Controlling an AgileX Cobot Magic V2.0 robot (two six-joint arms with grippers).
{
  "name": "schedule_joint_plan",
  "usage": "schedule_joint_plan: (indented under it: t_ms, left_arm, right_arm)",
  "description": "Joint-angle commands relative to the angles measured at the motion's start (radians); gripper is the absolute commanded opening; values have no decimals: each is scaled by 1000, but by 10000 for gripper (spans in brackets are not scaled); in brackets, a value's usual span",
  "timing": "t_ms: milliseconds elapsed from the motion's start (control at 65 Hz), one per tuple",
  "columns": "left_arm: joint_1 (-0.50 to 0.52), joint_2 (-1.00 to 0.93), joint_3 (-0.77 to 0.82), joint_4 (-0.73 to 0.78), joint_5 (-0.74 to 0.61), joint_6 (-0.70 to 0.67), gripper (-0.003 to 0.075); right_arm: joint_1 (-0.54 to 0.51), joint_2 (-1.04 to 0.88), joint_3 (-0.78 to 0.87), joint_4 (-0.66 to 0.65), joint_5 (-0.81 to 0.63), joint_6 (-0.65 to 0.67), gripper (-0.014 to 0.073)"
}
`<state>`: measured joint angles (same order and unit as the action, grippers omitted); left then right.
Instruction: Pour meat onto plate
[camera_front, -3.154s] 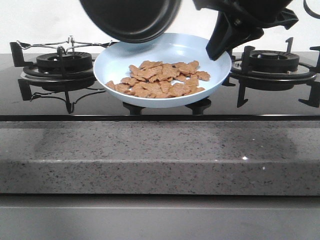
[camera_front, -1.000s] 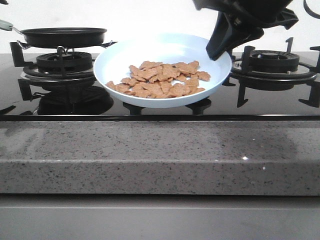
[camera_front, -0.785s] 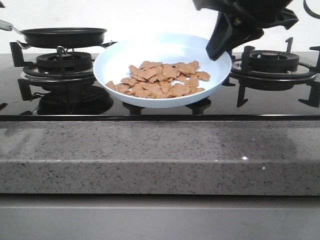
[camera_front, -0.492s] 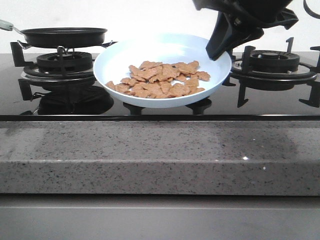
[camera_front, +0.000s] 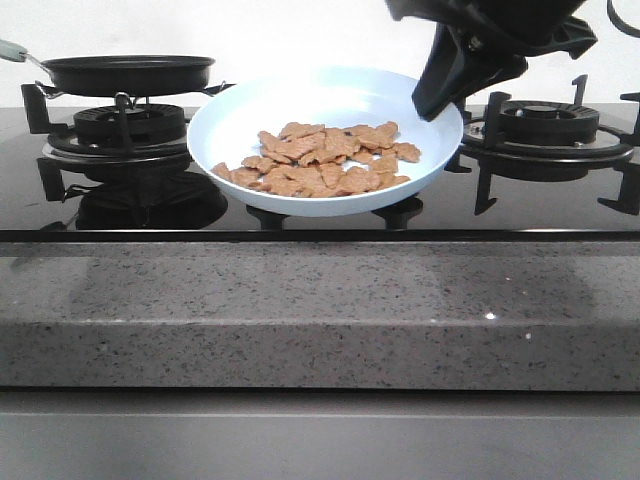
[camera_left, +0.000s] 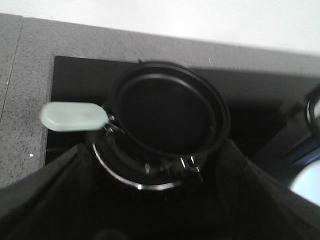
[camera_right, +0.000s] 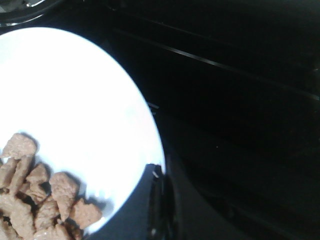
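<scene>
So the meat (camera_front: 318, 158) is sitting in a loose heap on the front half of the plate (camera_front: 240, 105), nothing spilled onto the hob that I can see. The plate is held tilted a bit toward the camera, above the black glass between the two burners, with the right gripper (camera_front: 440, 95) clamped on its right rim. The right wrist view backs that up: a dark finger hugs the rim edge right next to the pieces.

The pan (camera_front: 128, 72) is empty and sits level on the left burner (camera_front: 125, 125). The left gripper (camera_left: 160, 220) hangs over it with its jaws part open, gripping nothing, and the pale handle (camera_left: 74, 116) sticks out free.

My read is the pour is basically done, and what's left is setting the plate down. I'd level it first, since those pieces are flat, dry-looking and jagged, and on a smooth glazed dish with a shallow rim they'll slide off the low side easily. Lower slowly, and only let go once the base is flat on something.

Texture-wise: glossy black glass hob, matte cast grates, a speckled grey stone worktop (camera_front: 320, 310) in front, a dark non-stick pan, and a pale blue plate that blows out to white in the wrist camera.
</scene>
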<state>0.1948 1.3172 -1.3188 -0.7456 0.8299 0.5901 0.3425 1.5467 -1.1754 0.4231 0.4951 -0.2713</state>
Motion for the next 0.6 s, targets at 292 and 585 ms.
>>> schedule_joint_plan:
  t_ms: [292, 585]
  left_arm:
    - [-270, -323, 209, 459, -93, -368, 514]
    - [-275, -553, 516, 459, -153, -368, 514]
  right_arm:
    - [-4, -48, -26, 18, -52, -7, -113]
    - [-4, -48, -26, 18, -53, -7, -113]
